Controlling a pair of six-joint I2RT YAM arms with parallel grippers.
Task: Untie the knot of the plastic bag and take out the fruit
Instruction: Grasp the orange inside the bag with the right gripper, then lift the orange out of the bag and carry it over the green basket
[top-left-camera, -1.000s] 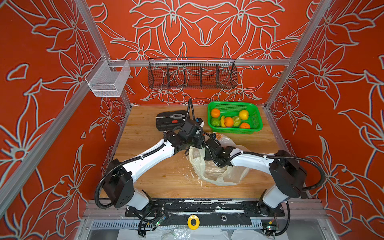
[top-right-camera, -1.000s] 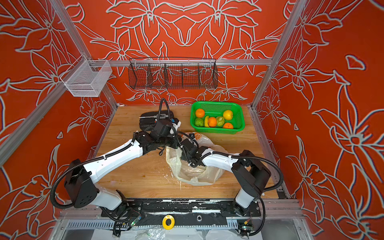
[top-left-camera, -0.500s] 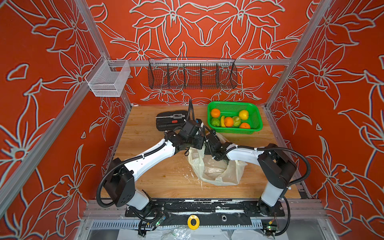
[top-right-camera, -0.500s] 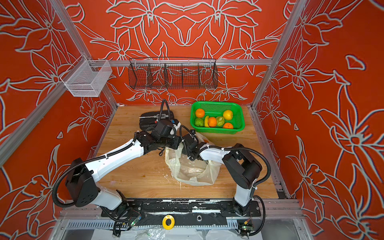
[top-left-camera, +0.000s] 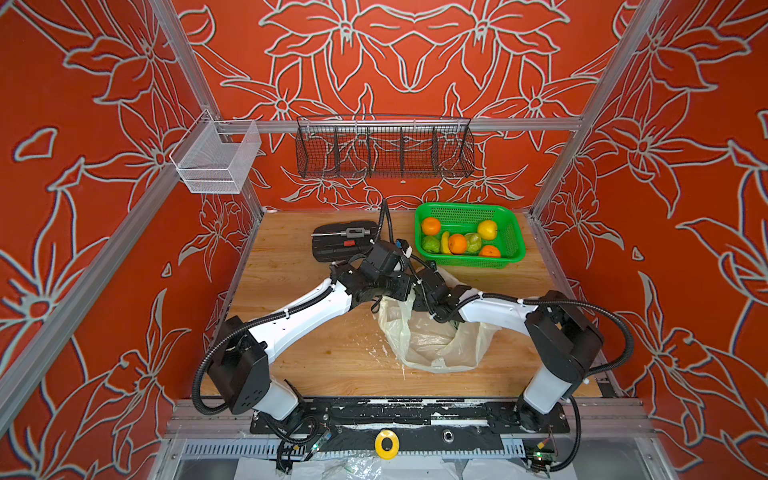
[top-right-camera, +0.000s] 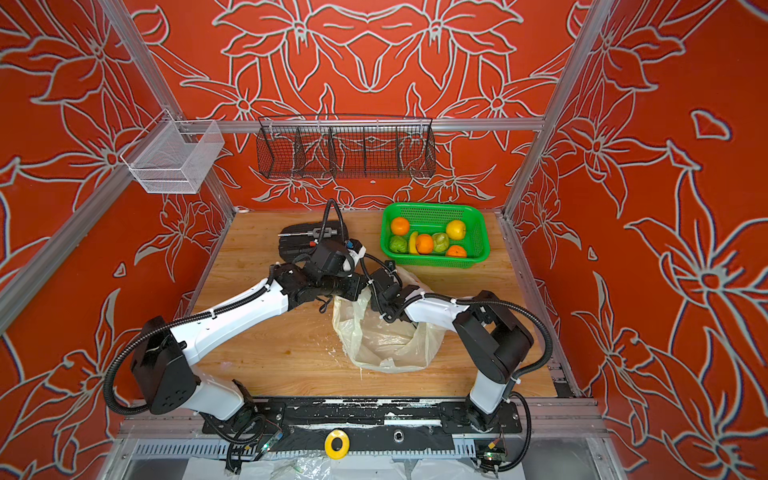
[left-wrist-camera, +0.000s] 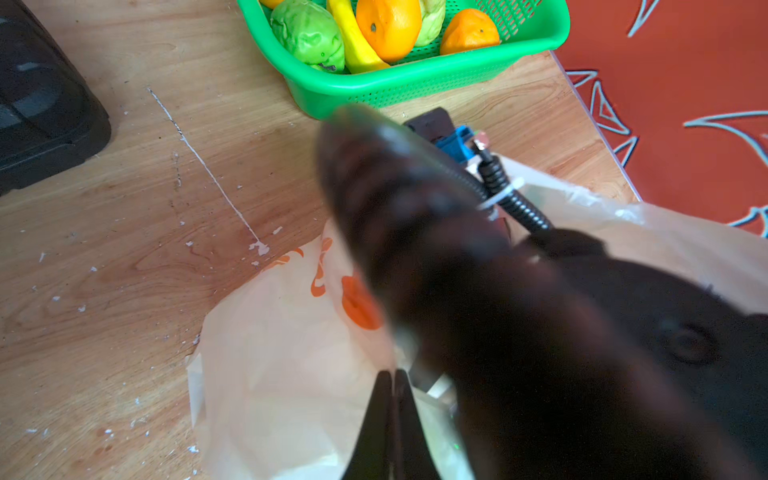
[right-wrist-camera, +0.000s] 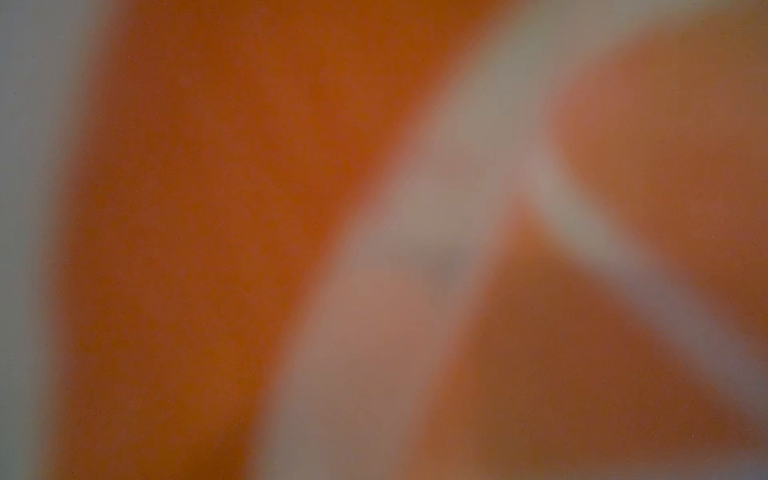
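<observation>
Left end effector (left-wrist-camera: 390, 386) stays clenched on the rim of the plastic bag (top-left-camera: 436, 345), propping it open on the bench (top-left-camera: 316, 340). Right end effector (top-left-camera: 430, 307) remains plunged inside, and whether it grips anything cannot be told. Only its elbow has swung outward. No further fruit (top-left-camera: 457, 243) has reached the green basket (top-left-camera: 469, 262).

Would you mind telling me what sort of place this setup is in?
Most likely a robot test booth: two robot arms mounted at the front of a wooden table, metal frame posts holding red flower-patterned wall panels, and wire baskets hung on the rails.
</observation>
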